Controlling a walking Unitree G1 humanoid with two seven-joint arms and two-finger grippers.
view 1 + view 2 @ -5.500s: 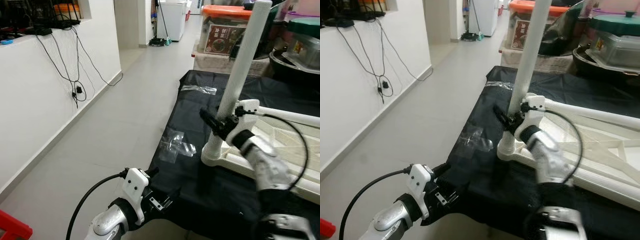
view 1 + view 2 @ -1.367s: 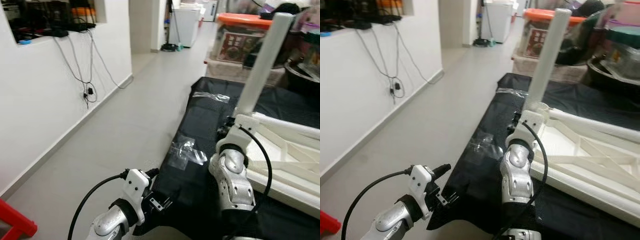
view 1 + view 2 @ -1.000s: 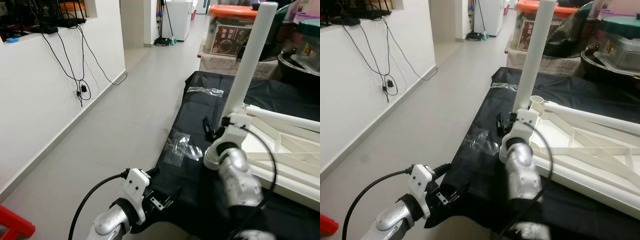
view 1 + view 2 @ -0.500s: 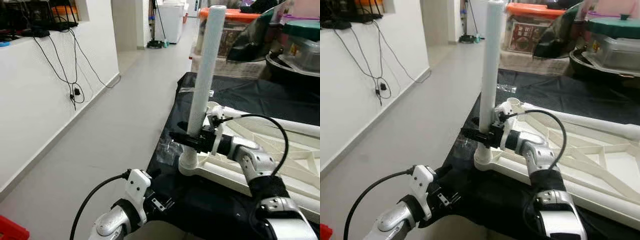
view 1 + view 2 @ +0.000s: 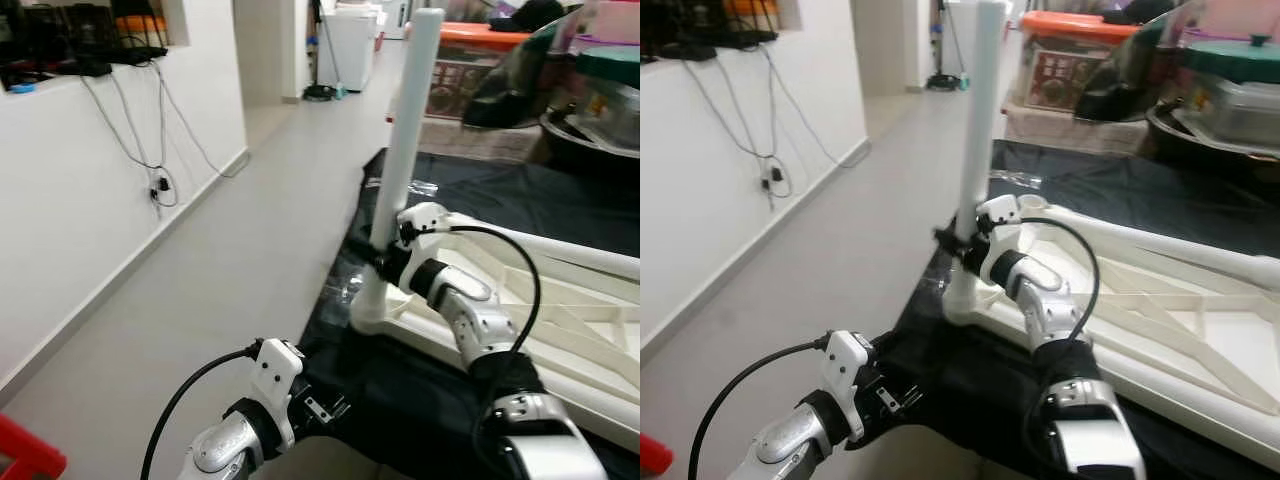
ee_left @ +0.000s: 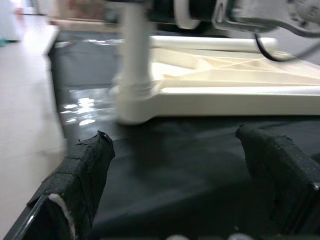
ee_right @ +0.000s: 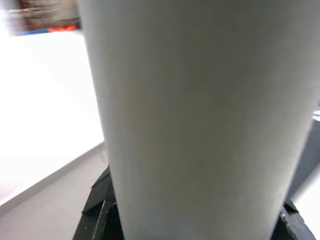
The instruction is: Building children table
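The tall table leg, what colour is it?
White; the table leg shows best in the left eye view.

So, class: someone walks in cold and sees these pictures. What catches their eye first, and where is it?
A tall white table leg stands upright at the corner of the upturned white tabletop, which lies on a black sheet. The right pincer grips the leg low down, near its socket. The left pincer hovers open at the sheet's near edge.

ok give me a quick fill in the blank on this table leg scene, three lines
1. The right gripper is closed around the white ____, low on it.
2. The table leg stands upright in a corner of the upside-down ____ tabletop.
3. The left gripper hovers with its fingers ____ over the black sheet.

Missing words: table leg; white; open
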